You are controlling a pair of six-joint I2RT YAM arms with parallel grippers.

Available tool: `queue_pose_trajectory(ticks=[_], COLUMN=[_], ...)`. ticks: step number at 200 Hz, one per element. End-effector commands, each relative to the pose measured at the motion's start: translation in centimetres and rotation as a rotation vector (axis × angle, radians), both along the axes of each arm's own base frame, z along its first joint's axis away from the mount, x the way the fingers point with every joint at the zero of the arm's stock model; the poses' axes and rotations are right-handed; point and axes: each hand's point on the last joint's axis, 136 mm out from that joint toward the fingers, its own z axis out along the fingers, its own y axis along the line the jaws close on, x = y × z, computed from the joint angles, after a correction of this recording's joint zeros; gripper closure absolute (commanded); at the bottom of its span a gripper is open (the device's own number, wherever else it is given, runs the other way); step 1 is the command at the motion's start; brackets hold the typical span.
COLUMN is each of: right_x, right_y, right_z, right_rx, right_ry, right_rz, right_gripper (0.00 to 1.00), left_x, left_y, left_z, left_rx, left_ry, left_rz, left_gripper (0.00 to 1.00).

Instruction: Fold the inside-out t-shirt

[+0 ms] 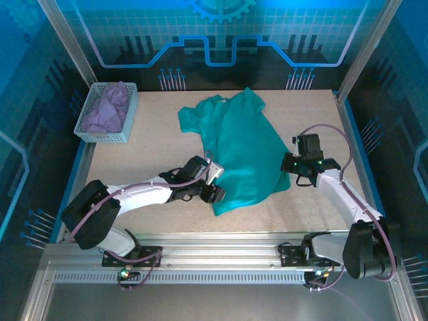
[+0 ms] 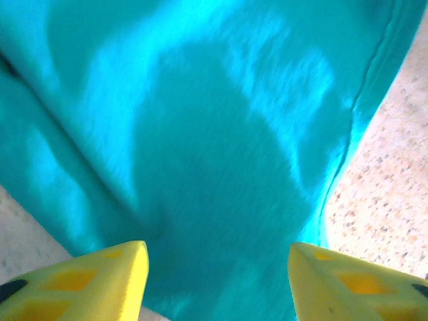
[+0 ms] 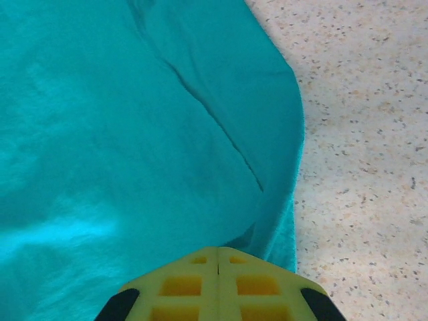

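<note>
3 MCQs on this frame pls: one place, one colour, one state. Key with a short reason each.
1. What colour is the t-shirt?
A red
B teal
C grey

2. Where is the purple cloth?
A in the white basket
B on the t-shirt
C at the near right corner

3. How do the left jaws stand?
A shut on the basket
B shut on the purple cloth
C open over the t-shirt

Key:
1 B, the fabric is teal in every view.
2 A, it lies bunched in the basket at the far left corner.
3 C, the left wrist view shows them apart above the fabric.
</note>
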Motion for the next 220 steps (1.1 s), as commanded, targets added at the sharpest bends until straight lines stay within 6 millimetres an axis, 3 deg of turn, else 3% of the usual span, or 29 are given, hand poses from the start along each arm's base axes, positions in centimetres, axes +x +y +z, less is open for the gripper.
queue_pose_trajectory(ticks=[1,27,32,52,73,98,127,172,188,220], right_x=[0.8,0.2,0.6,0.2,0.1,0.2,0.3,0.5,0.6,0.7], right_y=[0.8,1.1,1.2,1.5,1.9,2.1,2.3,1.9,1.6,0.5], right_z=[1.8,4.1,5.6,7.5,8.4,9.1,9.6,10.2,10.1,8.7], right_rx=[0.044,0.045,0.047,0.064,0.088,0.103,0.112,0.103,0.094,0.043], right_ry=[-0.042,-0.068,-0.099,-0.118,-0.123,-0.13,-0.135,-0.146,-0.145,-0.105], right_rz=[0.038,0.077,0.082,0.099,0.115,0.121,0.129,0.12,0.112,0.072], right_gripper=[1.0,1.0,1.0,1.0,1.0,1.0,1.0,1.0,1.0,1.0], left_x=[1.1,2.0,2.1,2.0,2.0,2.6,3.7,4.6,4.9,5.4], left_y=[-2.7,-5.9,-6.9,-10.7,-13.9,-15.9,-16.4,-14.8,-14.3,-13.6], left_z=[4.4,5.4,5.7,6.5,6.9,6.5,4.6,-0.3,-0.7,0.3], left_rx=[-0.096,-0.081,-0.095,-0.135,-0.171,-0.194,-0.129,0.033,0.048,-0.002], left_ry=[-0.135,-0.207,-0.216,-0.246,-0.28,-0.301,-0.337,-0.341,-0.352,-0.365], left_rz=[-0.058,-0.119,-0.134,-0.193,-0.219,-0.205,-0.164,-0.141,-0.115,-0.057], left_gripper=[0.34,0.31,0.3,0.22,0.2,0.19,0.18,0.25,0.35,0.61])
